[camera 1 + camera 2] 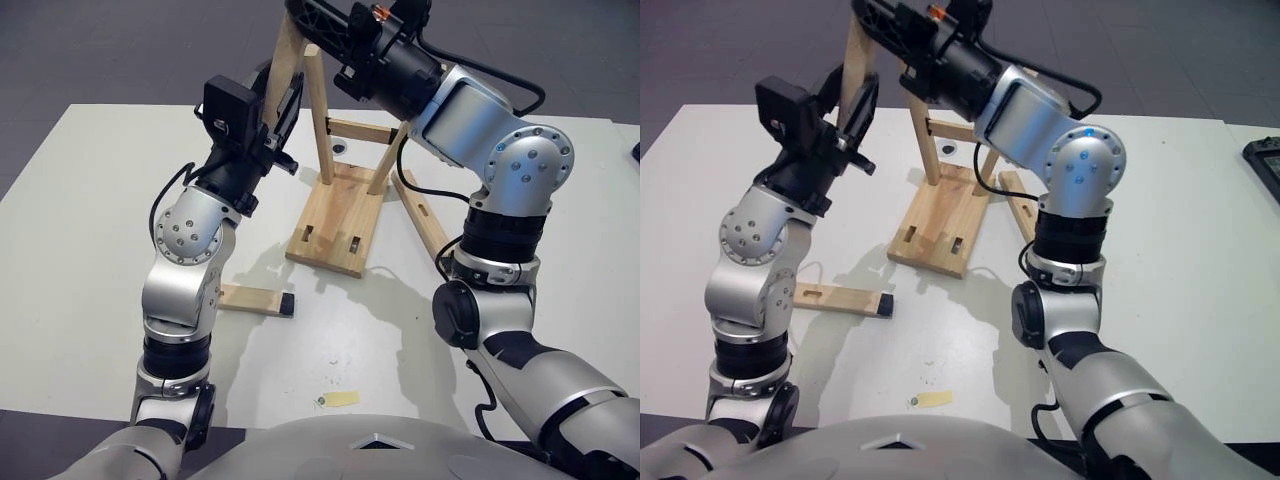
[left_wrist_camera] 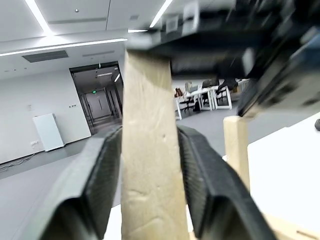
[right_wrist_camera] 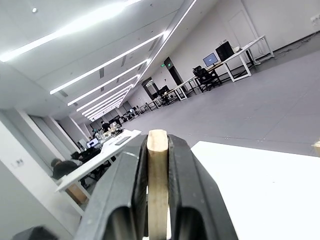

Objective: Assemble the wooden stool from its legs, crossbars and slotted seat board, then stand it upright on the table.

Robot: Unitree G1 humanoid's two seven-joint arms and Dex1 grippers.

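Wooden leg (image 1: 285, 55) near-upright, I hold it with both | left gripper (image 1: 277, 100) clamped lower down, right gripper (image 1: 302, 14) on top end | seat board (image 1: 335, 215) flat on table (image 1: 100, 200), below, to its right.

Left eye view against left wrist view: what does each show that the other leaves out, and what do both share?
Left eye view, not the wrist view: a loose slotted bar lying by the left arm, and a small yellow tag nearer the robot. Left wrist view, not the eye view: ceiling lights and a doorway. Both: the left gripper shut on a wooden leg.
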